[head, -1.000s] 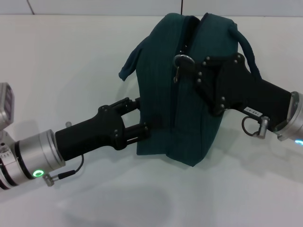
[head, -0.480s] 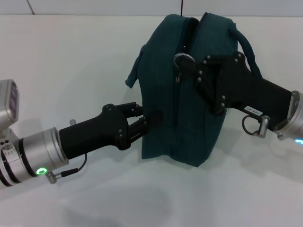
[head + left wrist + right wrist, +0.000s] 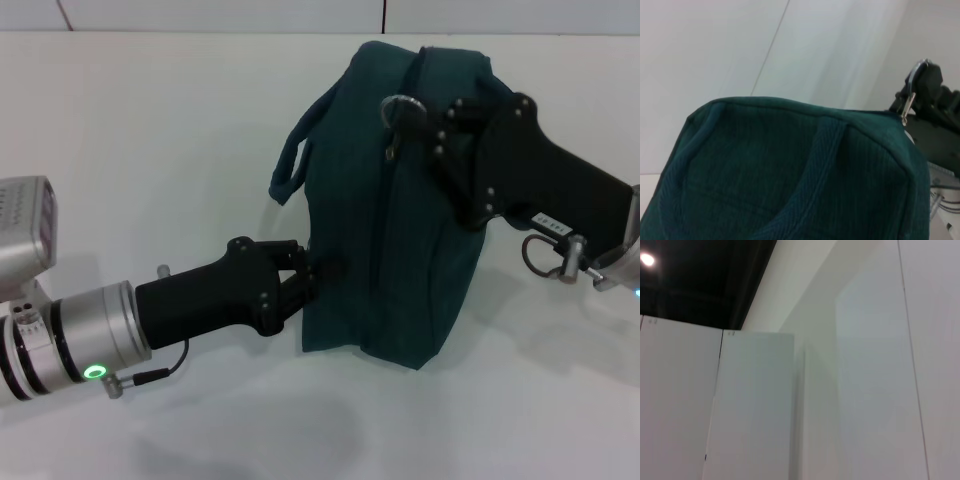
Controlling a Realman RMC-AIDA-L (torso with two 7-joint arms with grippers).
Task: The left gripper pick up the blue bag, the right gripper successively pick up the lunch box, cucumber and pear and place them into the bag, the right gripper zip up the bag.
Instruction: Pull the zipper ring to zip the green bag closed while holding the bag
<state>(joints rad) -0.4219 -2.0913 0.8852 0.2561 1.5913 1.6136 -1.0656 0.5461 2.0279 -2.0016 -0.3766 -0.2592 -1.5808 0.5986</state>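
The blue bag [image 3: 400,240] stands upright mid-table, its top seam closed along the part I can see. My right gripper [image 3: 425,125] reaches in from the right at the bag's top and is shut on the ring zipper pull [image 3: 400,108]. Low on the bag's left end, my left gripper [image 3: 308,283] is shut, pinching the fabric. One loop handle [image 3: 292,165] hangs loose on the left. The left wrist view shows the bag [image 3: 765,170] close up, with the zipper pull [image 3: 911,95] in the right gripper [image 3: 932,92]. The lunch box, cucumber and pear are out of view.
White tabletop [image 3: 150,130] surrounds the bag on all sides. A wall joint line [image 3: 384,15] runs behind it. The right wrist view shows only white wall panels [image 3: 865,390] and a dark ceiling [image 3: 700,275].
The left gripper's fingers closed on the bag's lower left end. The right gripper carried the zipper pull a little farther back and right, and the bag shifted right with it.
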